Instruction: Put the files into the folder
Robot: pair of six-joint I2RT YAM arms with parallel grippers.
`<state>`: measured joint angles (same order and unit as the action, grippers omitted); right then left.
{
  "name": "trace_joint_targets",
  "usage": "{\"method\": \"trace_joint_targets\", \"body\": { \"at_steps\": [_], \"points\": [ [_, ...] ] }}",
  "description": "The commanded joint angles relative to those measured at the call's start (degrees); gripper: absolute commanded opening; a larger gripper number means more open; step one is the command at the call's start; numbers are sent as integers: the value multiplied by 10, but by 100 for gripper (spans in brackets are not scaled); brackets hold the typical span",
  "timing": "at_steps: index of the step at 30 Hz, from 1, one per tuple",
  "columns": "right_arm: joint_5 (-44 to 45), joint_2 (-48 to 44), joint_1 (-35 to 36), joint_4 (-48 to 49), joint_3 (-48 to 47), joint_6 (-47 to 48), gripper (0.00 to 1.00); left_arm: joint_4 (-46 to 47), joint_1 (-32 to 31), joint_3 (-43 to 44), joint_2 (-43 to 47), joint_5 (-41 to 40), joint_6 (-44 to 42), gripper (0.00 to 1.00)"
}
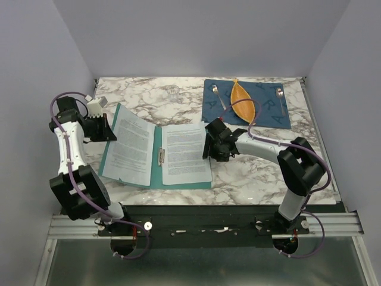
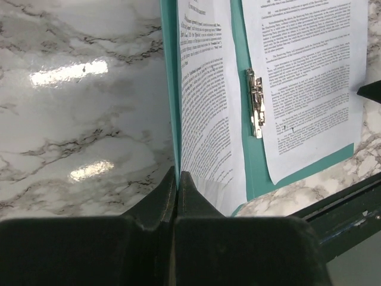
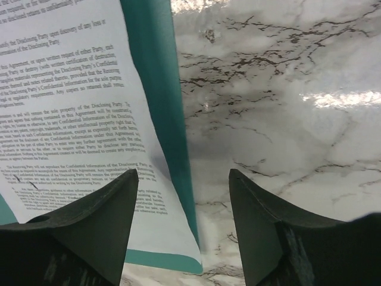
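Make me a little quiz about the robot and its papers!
1. True or false: the right gripper is shut on a spoon.
2. What does the left gripper pinch? A: the folder's edge. B: the glass. C: the placemat.
3. One word: is the folder open or closed?

Key: 1 false, its jaws are open and hold nothing. 2 A. 3 open.
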<state>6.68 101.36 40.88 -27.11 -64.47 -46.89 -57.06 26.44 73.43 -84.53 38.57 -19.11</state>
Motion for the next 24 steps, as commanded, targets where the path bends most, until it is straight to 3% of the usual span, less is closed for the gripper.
{"method": "trace_joint_targets", "body": {
  "at_steps": [1, 5, 6, 7, 8, 18, 24],
  "points": [
    [-53, 16, 2, 58, 20, -14, 69, -1, -54, 25, 44, -24, 55, 6],
    [-81, 34, 2, 79, 36, -17, 68, -2, -103, 44, 73, -1, 98, 45],
    [-84, 37, 2, 84, 38, -18, 68, 0, -110, 54, 81, 18, 109, 75],
    [-89, 40, 2, 86, 39, -19, 68, 1, -128, 58, 85, 32, 129, 89],
    [-91, 43, 2, 89, 42, -19, 68, 0, -135, 64, 88, 44, 138, 97],
    [-110, 67, 2, 102, 41, -23, 66, 23, -262, 83, 48, 154, 209, 99],
    [-121, 77, 2, 104, 25, -22, 66, 114, -349, 44, 38, 188, 259, 99]
  ]
}}
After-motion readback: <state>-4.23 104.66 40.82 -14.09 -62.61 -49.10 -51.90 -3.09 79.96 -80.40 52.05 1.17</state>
